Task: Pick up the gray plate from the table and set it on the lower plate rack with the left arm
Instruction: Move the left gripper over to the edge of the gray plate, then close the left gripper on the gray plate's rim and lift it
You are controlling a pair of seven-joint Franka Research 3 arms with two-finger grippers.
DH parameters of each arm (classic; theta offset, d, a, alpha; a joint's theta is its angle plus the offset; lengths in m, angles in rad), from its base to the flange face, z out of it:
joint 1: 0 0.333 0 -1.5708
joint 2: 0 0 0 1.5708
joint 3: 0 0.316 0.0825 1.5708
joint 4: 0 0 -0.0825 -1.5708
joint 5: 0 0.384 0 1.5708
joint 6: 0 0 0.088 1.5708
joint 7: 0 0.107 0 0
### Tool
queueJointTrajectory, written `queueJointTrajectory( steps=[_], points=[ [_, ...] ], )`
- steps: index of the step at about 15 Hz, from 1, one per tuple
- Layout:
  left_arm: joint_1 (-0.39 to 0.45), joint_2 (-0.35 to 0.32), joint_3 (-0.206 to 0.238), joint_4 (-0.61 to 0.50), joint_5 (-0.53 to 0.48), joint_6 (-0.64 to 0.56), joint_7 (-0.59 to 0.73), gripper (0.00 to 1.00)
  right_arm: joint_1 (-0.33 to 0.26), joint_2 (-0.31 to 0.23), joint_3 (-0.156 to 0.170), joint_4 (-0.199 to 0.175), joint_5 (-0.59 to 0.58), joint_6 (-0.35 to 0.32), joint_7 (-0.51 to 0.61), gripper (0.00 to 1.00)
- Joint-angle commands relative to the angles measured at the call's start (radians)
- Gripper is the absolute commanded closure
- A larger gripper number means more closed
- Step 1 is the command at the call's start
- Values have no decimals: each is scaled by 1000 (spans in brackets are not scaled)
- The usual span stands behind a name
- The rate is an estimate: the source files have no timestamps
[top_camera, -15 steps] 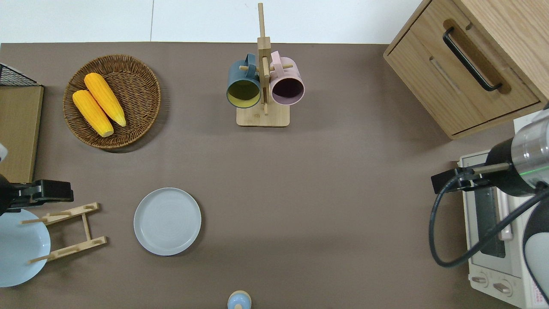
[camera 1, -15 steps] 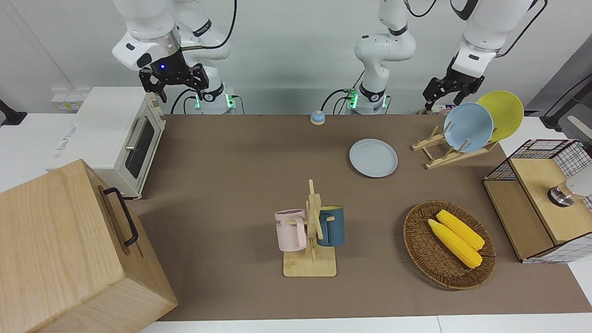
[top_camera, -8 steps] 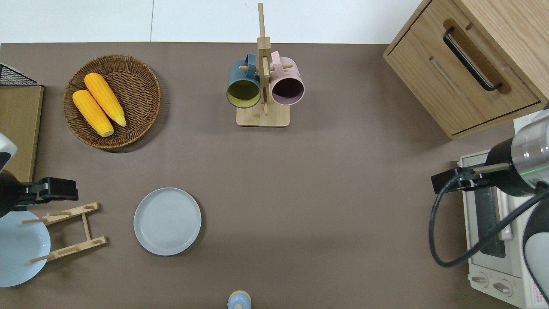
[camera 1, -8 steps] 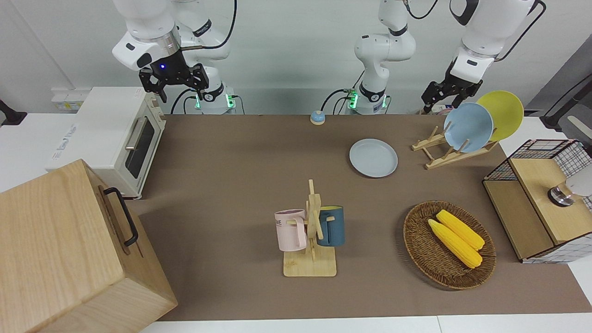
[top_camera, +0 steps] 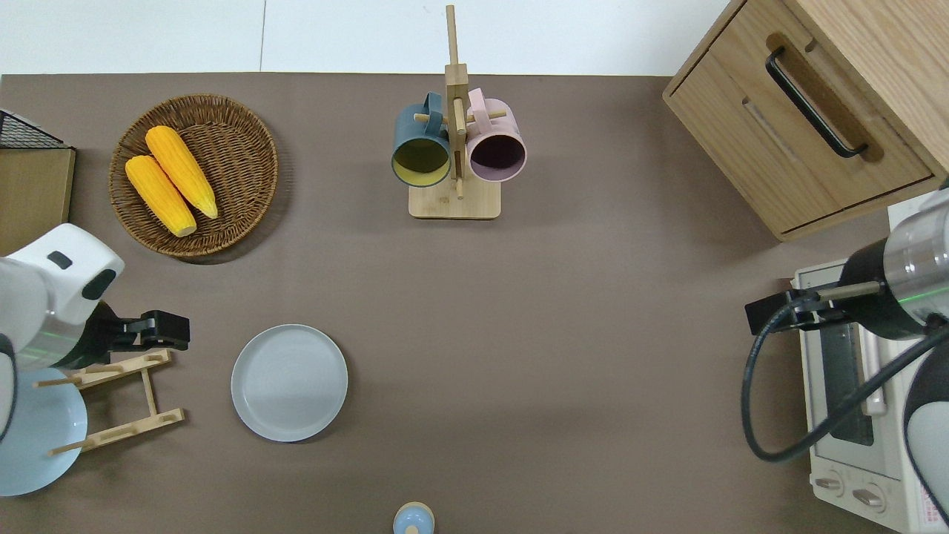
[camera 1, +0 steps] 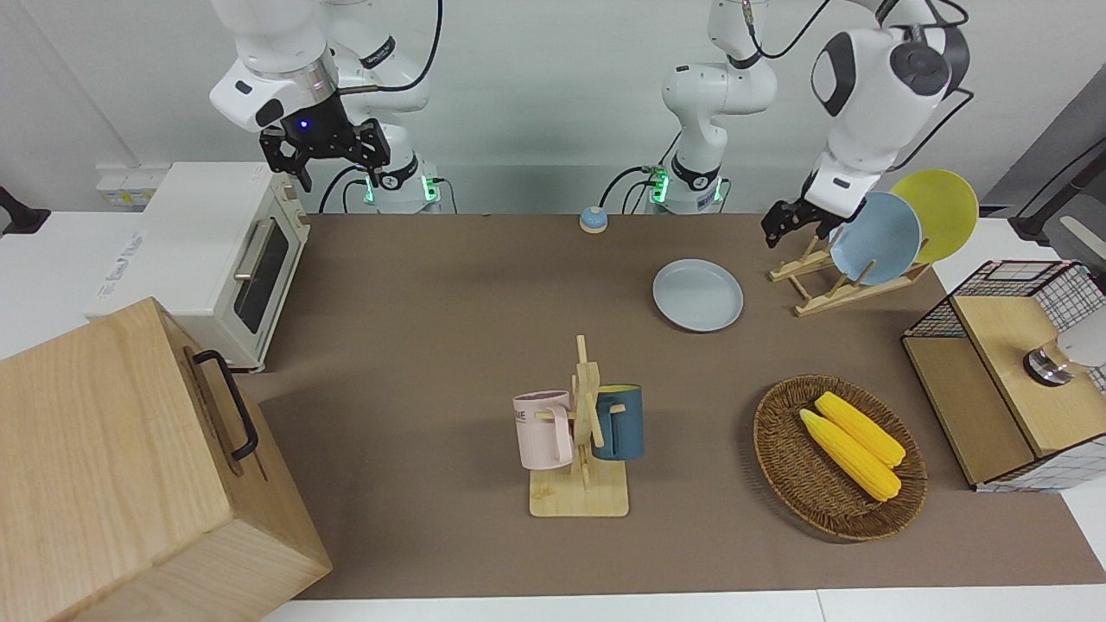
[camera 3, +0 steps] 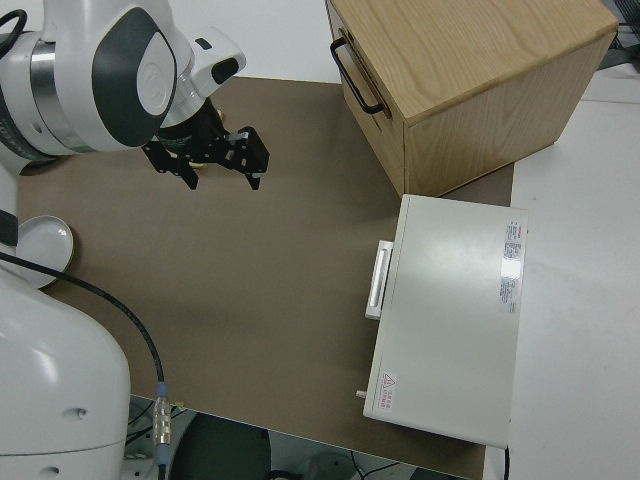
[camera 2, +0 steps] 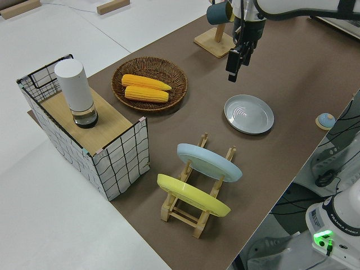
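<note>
- Gray plate (top_camera: 289, 383) lies flat on the brown table (top_camera: 563, 356), untouched, between the small wooden plate rack (top_camera: 122, 400) and the table's middle, nearer to the robots than the wicker basket (top_camera: 245, 119).
- Plate rack holds a sky-blue plate (camera 1: 874, 238) and a yellow plate (camera 1: 937, 210), both leaning upright in its slots; the slot toward the gray plate stands free.
- Left gripper (top_camera: 169, 331) hangs over the rack's end that faces the gray plate, clear of the plate. Its jaws are parted.
- Right arm is parked; right gripper (camera 3: 214, 165) has its jaws spread, nothing between them.
- Two corn cobs (top_camera: 170, 180) lie in the basket.
- Mug stand (top_camera: 454, 141) carries a dark blue mug (top_camera: 420, 147) and a pink mug (top_camera: 495, 145).
</note>
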Motion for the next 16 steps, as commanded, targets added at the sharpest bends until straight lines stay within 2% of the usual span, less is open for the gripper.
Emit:
queueJointTrajectory(
  steps=[1, 4, 6, 16],
  points=[
    [-12, -29, 3, -173, 5, 164, -5, 7, -15, -5, 7, 6, 4, -15, -3, 11],
    [-12, -8, 3, -255, 2, 249, -19, 7, -15, -5, 7, 6, 4, -15, -3, 11],
    [-7, 43, 3, -257, -45, 255, -30, 7, -15, -5, 7, 6, 4, -15, -3, 11],
    [-21, 221, 3, -258, -50, 272, -34, 7, -15, -5, 7, 6, 4, -15, -3, 13]
  ],
)
